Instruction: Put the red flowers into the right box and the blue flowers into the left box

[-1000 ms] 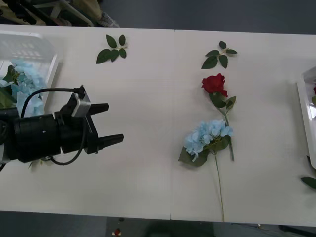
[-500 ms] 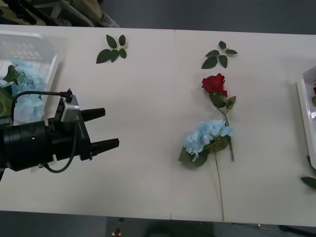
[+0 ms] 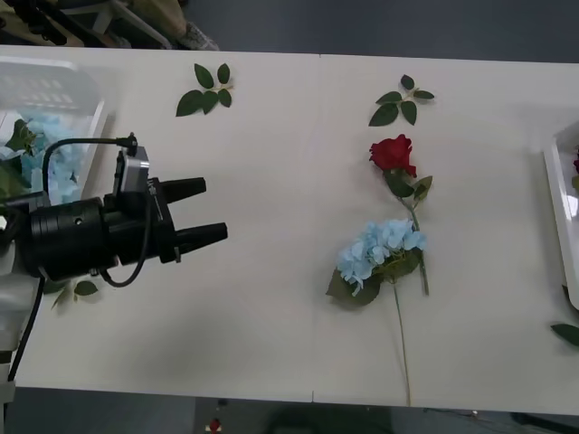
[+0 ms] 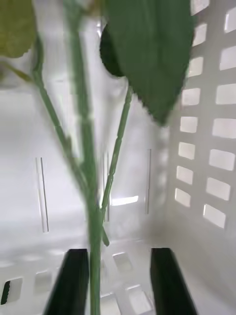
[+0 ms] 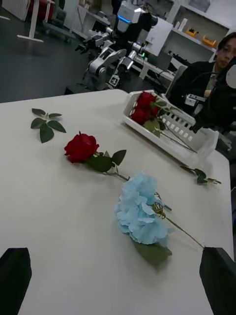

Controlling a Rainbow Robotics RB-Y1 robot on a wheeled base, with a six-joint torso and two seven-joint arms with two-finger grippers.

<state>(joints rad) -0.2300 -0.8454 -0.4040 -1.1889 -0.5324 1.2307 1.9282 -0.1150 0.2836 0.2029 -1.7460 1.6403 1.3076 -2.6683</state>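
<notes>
Raised and nudged toward the rose [image 3: 393, 153], left hand [image 3: 212, 213] hangs open; rose's stem runs nearward under the hydrangea [image 3: 378, 250]. Right hand [image 4: 118, 283], open, straddles a stem [image 4: 88, 187].

a robotics lab: another robot [image 5: 115, 42] and shelving [image 5: 196, 29] behind

Left arm [image 3: 77, 244] black, cylindrical; looped black cable; tapered black fingers [image 3: 201, 236].
</notes>
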